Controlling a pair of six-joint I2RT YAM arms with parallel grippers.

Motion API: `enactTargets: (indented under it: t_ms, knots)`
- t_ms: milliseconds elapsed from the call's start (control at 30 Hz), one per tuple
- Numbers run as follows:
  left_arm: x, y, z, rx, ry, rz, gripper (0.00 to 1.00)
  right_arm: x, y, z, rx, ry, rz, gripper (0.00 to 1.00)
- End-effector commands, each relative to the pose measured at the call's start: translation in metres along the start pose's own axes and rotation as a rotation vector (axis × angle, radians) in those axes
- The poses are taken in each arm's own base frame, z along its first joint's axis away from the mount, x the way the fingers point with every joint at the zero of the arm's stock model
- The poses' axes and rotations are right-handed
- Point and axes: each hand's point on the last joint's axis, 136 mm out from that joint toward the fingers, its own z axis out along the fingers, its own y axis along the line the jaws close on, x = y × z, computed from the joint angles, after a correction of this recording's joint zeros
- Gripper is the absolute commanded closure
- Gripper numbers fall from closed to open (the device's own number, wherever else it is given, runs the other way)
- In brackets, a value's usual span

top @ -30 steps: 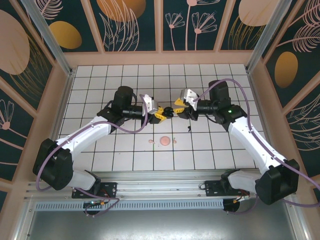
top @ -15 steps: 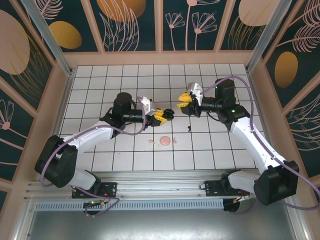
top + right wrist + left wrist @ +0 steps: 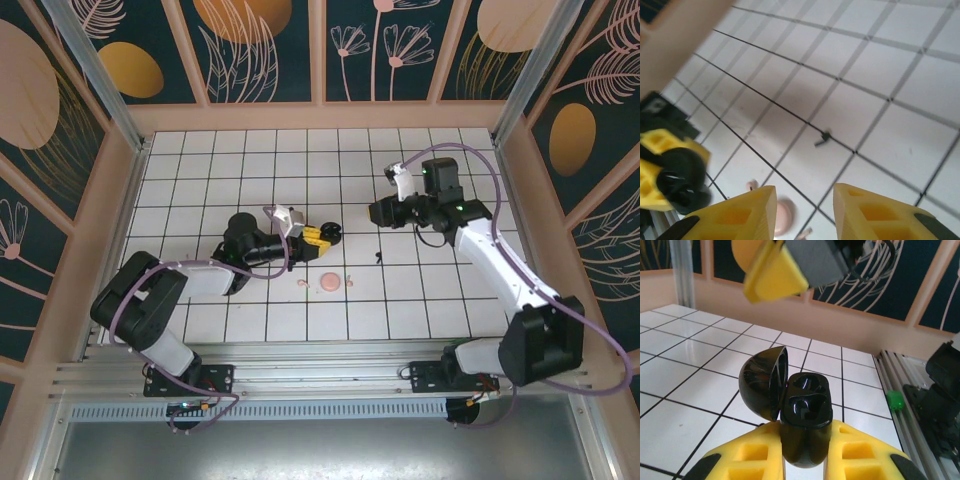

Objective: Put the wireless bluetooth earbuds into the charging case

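My left gripper (image 3: pixel 320 236) is shut on the black charging case (image 3: pixel 330 235), held well above the tiles with its lid swung open. In the left wrist view the case (image 3: pixel 802 405) sits between my yellow fingers (image 3: pixel 862 450), and both sockets look empty. To its right, my right gripper (image 3: pixel 377 213) hangs open and empty above the table, apart from the case. One black earbud (image 3: pixel 378 258) lies on a grid line, ahead of the right gripper (image 3: pixel 802 200) in the right wrist view, where it is a small dark piece (image 3: pixel 822 138). Pale pink earbuds (image 3: pixel 304 285) (image 3: pixel 350 283) lie on the tiles.
A round pale pink case (image 3: pixel 330 283) lies between the two pink earbuds, and shows at the lower edge of the right wrist view (image 3: pixel 784 217). A raised wooden rim (image 3: pixel 320 115) and metal posts (image 3: pixel 95 65) bound the white grid table. An aluminium rail (image 3: pixel 320 355) runs along the near edge.
The two grippers were nearly touching over the centre. The right gripper has pulled back to the right. The left arm has folded lower, still holding the black case.
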Motion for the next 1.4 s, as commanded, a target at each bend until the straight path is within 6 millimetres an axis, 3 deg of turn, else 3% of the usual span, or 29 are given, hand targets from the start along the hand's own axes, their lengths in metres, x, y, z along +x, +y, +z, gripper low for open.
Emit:
enactTargets:
  t_ms: [0, 133, 267, 467, 700, 967, 1233, 1367]
  knots:
    - [-0.021, 0.006, -0.006, -0.030, -0.117, 0.009, 0.91, 0.030, -0.036, 0.008, 0.176, 0.128, 0.281, 0.64]
    - [-0.017, 0.009, -0.006, -0.036, -0.126, -0.016, 0.91, 0.058, -0.062, 0.019, 0.305, 0.200, 0.499, 0.66]
    - [-0.013, 0.012, -0.005, -0.044, -0.120, -0.025, 0.91, 0.086, -0.070, 0.031, 0.359, 0.253, 0.663, 0.68]
    - [-0.012, 0.013, -0.004, -0.046, -0.116, -0.029, 0.91, 0.116, -0.073, 0.055, 0.424, 0.329, 0.737, 0.69]
    - [-0.009, 0.014, -0.005, -0.061, -0.088, -0.004, 0.91, 0.134, -0.088, 0.068, 0.527, 0.374, 0.794, 0.70]
    - [-0.008, 0.015, -0.004, -0.058, -0.074, -0.008, 0.91, 0.142, -0.092, 0.079, 0.544, 0.407, 0.800, 0.72]
    - [-0.008, 0.014, -0.004, -0.057, -0.076, -0.009, 0.91, 0.132, -0.089, 0.090, 0.495, 0.379, 0.789, 0.73]
    - [-0.009, 0.014, -0.004, -0.058, -0.076, -0.007, 0.91, 0.116, -0.086, 0.093, 0.468, 0.339, 0.761, 0.73]
